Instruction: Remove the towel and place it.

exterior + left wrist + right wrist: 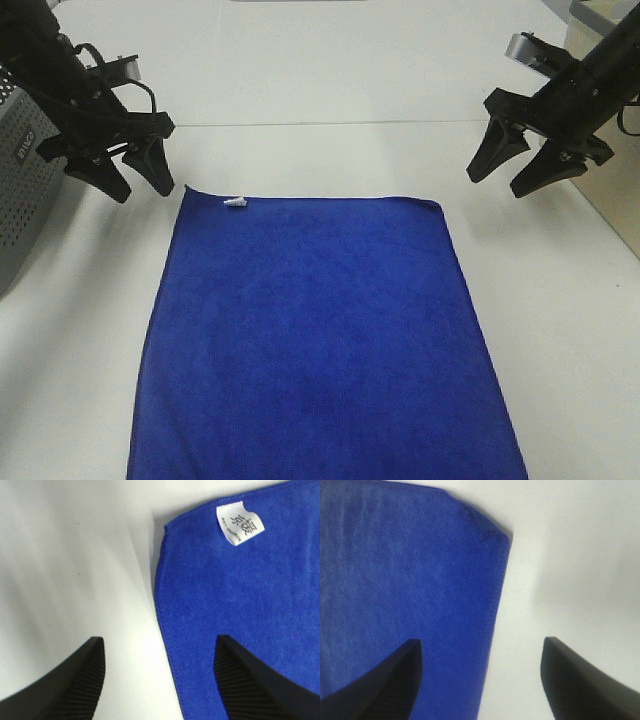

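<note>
In the high view, the towel lies flat on the desk. The left tool and right tool hang wide open and empty, each near a far corner. A grey perforated box stands close to the left arm, and a careless swing could knock it.

In the left wrist view, the open fingers straddle the side hem near the white tag. Closing too high would likely miss the thin, flat cloth altogether.

In the right wrist view, the fingers straddle the opposite hem. If only one side catches, the towel would probably drag askew and bunch.
</note>
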`<state>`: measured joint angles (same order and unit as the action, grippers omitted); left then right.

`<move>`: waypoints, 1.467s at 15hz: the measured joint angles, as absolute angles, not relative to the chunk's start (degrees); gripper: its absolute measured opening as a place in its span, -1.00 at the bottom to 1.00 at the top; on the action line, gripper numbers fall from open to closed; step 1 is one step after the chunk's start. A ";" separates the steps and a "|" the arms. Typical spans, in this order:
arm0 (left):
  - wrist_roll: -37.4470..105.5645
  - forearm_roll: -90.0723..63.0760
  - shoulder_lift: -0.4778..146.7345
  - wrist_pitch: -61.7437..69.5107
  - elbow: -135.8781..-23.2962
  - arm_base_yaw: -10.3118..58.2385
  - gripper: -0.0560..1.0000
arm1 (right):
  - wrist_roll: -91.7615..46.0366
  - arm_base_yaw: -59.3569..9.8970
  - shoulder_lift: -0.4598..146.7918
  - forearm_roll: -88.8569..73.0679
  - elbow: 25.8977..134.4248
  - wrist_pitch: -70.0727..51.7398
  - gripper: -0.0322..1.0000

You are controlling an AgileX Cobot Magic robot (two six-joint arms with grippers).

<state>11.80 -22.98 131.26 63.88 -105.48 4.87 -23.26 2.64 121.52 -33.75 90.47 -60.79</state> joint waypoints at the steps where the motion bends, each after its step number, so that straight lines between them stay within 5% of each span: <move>1: 11.63 -22.98 132.70 64.17 -107.31 4.87 0.24 | -23.49 2.64 122.96 -33.80 91.44 -60.68 0.36; 22: 13.12 -25.27 141.81 63.83 -113.62 4.87 0.24 | -27.62 -4.41 132.87 -37.01 93.11 -45.66 0.36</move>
